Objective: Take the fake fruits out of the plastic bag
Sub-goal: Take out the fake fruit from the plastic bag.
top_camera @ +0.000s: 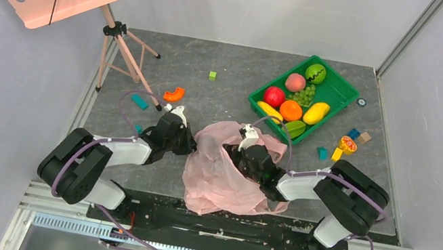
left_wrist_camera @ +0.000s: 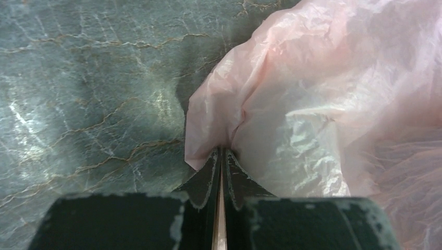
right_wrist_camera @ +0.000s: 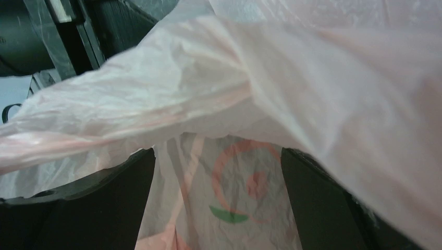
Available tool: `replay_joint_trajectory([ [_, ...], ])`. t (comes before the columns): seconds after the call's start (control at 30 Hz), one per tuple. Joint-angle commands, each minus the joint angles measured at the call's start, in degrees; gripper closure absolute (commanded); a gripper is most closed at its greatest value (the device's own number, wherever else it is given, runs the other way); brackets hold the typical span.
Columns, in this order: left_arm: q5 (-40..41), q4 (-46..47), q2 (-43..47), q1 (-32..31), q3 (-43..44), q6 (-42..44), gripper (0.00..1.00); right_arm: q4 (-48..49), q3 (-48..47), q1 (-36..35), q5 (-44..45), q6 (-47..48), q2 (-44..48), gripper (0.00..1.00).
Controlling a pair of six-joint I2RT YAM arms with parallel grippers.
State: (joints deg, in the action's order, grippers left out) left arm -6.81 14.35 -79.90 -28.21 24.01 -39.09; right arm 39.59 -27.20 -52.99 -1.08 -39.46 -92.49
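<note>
Seemingly I'm nearly done: glossy toy fruits [top_camera: 274,96] sit in the green plastic tray [top_camera: 341,91], the limp pink plastic bag [top_camera: 224,173] lies on the desk [top_camera: 223,98], left fingers [left_wrist_camera: 206,179] clamped on its edge, right fingers [right_wrist_camera: 104,208] apart.

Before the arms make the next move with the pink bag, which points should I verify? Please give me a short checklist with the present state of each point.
1. The left gripper holds the thin translucent pink plastic bag: ok. Its jaws are shut on a fold at the bag's edge.
2. The right gripper is free to move: not ok. It is open, but bag film is draped across its fingers.
3. The bag is empty: cannot tell. Only a red and green mark, apparently printed, shows through the film.
4. The green plastic tray holds fruits: ok. The glossy red toy apple, the yellow toy mango and others lie in it.
</note>
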Motion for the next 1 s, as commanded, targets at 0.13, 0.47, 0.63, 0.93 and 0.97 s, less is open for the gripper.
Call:
replay_joint_trajectory([
  [0.13, -3.05, 5.35, -1.44, -1.42, 0.07, -0.40, 0.93, 3.36, -6.80, 0.80, -2.62, -0.78, -7.12, 0.04],
  [0.47, -5.76, 8.06, -3.01, -3.69, 0.62, -0.30, 0.95, 2.24, -11.59, 1.36, -3.46, -0.11, -12.66, 0.03],
  [0.63, -6.19, 9.45, -3.27, -4.55, 0.43, -0.62, 0.95, 1.97, -14.08, 1.40, -5.06, 0.53, -16.01, 0.05],
  [0.93, -5.79, 10.53, -3.03, -4.58, -0.81, -0.68, 0.97, 5.49, -11.50, 1.62, -5.37, 1.29, -15.08, 0.28],
  [0.97, -5.45, 10.36, -2.92, -4.58, -0.89, -0.73, 0.97, 5.50, -10.78, 1.58, -4.75, 1.67, -14.25, 0.32],
])
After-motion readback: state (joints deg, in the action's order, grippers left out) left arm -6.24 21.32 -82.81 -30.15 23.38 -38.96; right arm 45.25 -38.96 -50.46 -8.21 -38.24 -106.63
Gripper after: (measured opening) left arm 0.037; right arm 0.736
